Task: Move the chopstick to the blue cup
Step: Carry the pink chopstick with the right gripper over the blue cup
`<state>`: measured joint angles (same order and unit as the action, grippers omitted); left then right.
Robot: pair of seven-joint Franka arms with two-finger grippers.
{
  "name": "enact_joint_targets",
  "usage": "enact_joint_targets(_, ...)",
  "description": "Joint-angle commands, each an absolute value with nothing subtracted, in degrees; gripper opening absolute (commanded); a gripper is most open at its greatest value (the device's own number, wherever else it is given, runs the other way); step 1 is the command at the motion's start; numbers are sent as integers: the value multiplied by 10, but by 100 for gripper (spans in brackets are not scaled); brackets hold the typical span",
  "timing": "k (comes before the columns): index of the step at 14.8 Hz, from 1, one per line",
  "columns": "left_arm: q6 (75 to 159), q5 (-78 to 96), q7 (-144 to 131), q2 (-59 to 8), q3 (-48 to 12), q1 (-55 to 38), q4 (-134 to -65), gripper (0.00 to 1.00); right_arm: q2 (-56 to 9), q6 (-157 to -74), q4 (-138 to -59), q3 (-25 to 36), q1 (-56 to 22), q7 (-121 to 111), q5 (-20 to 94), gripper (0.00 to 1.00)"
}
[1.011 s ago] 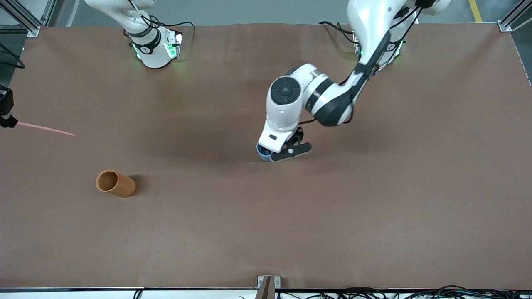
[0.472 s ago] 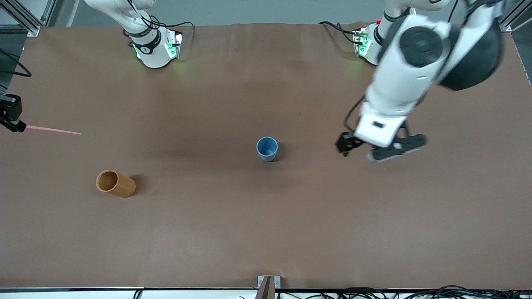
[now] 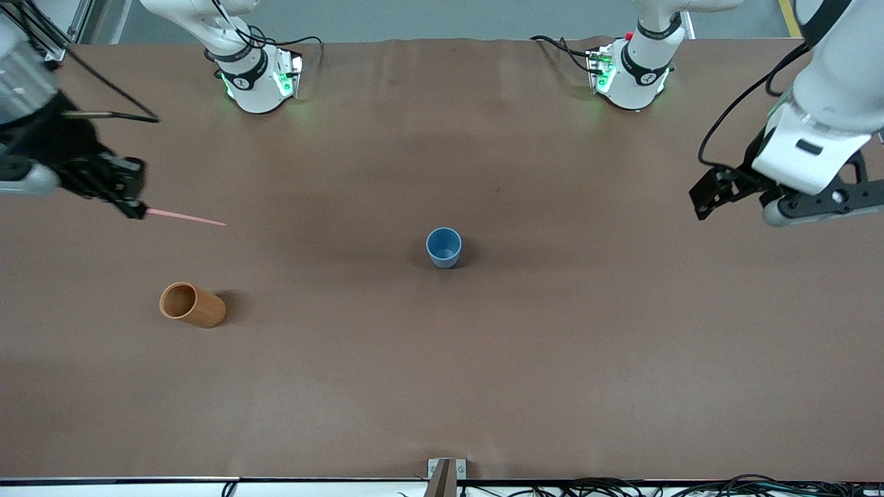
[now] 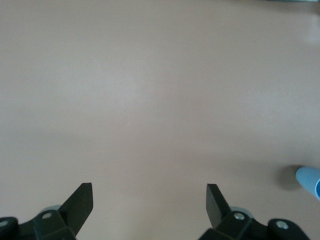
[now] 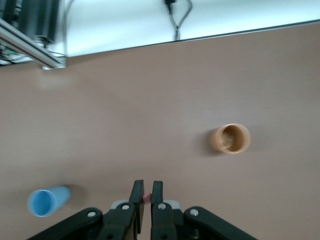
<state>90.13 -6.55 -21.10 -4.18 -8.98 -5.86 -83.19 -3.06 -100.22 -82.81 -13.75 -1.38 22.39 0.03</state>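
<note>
The thin pale pink chopstick point(image 3: 185, 218) is held at one end by the right gripper point(image 3: 135, 209) and points mostly down, its pointed end aimed toward the table top, in the air over the brown table cover point(image 3: 442, 386) at the right arm's end. In the right wrist view the black fingers point(image 5: 137, 199) of the right gripper point(image 5: 147, 199) are pressed close together with a bit of pink point(image 5: 147, 198) caught between them.

The small matte blue tumbler point(image 3: 443, 246) stands upright near the middle of the table, its mouth open upward, well apart from the chopstick. The orange-brown wooden-looking cylindrical cup point(image 3: 191, 304) stands toward the right arm's end, nearer to the front camera than the blue tumbler.

The left gripper point(image 3: 739, 195) hangs over the left arm's end of the table, well apart from the tumbler. In the left wrist view its two fingers point(image 4: 80, 202) are spread wide with only bare cover between them, and the tumbler's edge point(image 4: 309, 180) shows at the margin.
</note>
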Motion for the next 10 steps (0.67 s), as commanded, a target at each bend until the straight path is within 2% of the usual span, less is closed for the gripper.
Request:
enact_joint_targets(1, 861, -48, -188, -25, -95, -44, -830, 100, -68, -1047, -822, -214, -8, 346, -3, 0)
enact_joint_targets(5, 846, -20, -106, -11, -92, -11, -831, 100, -132, -1151, -821, -311, -22, 470, -21, 0)
enact_joint_targets(10, 838, -8, -62, 13, -79, -11, -843, 100, -216, -1183, -821, -387, -66, 577, -221, 0)
